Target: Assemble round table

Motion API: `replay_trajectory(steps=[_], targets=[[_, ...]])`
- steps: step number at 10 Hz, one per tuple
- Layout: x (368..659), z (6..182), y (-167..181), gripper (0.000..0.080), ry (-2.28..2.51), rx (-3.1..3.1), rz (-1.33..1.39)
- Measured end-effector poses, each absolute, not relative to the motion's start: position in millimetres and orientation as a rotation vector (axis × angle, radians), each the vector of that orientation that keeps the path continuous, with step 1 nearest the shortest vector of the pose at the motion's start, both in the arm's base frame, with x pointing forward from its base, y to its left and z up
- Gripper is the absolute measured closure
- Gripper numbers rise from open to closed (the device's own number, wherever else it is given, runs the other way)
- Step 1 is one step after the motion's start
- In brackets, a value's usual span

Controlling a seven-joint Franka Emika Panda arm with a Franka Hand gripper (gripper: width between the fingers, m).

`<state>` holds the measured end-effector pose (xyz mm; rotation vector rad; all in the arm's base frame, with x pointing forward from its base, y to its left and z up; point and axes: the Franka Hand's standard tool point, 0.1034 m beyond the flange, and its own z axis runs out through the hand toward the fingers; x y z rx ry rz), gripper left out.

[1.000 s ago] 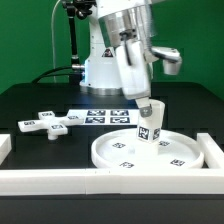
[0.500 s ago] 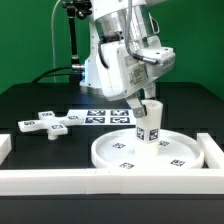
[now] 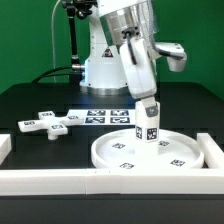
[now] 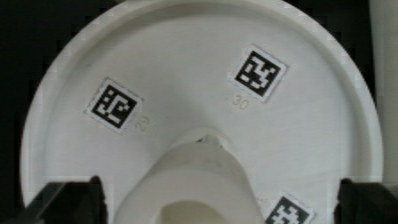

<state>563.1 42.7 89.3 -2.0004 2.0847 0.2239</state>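
The large rimmed round disc [image 3: 190, 156] lies on the black table at the exterior view's right, tags facing up. The short cylindrical post [image 3: 151, 128] stands upright near the disc's middle. My gripper [image 3: 149, 104] is directly above it, with a finger on each side of the post's top. In the wrist view the post [image 4: 205, 180] rises from the disc [image 4: 178, 60], and a strip of disc shows between it and each dark fingertip [image 4: 71, 200]. The gripper [image 4: 217, 206] looks open around the post. The cross-shaped piece [image 3: 48, 123] lies loose at the exterior view's left.
The marker board [image 3: 108, 116] lies flat behind the disc, in front of the robot base [image 3: 100, 70]. A white rectangular border wall [image 3: 60, 180] runs along the front and up the exterior view's right side [image 3: 214, 150], close to the disc.
The wrist and hand have turned about the post's upright axis, one way and then back. The post stays upright on the disc in about the same spot.
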Motion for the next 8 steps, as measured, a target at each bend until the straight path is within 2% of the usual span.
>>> replay_trajectory(steps=[3, 6, 8], targets=[[562.1, 88.6, 42.7, 0.0151, 1.833, -2.226, 0.188], [562.9, 92.2, 41.5, 0.0151, 1.262, -2.656, 0.167], [566.7, 94.0, 44.2, 0.0151, 1.060, -2.744, 0.161]])
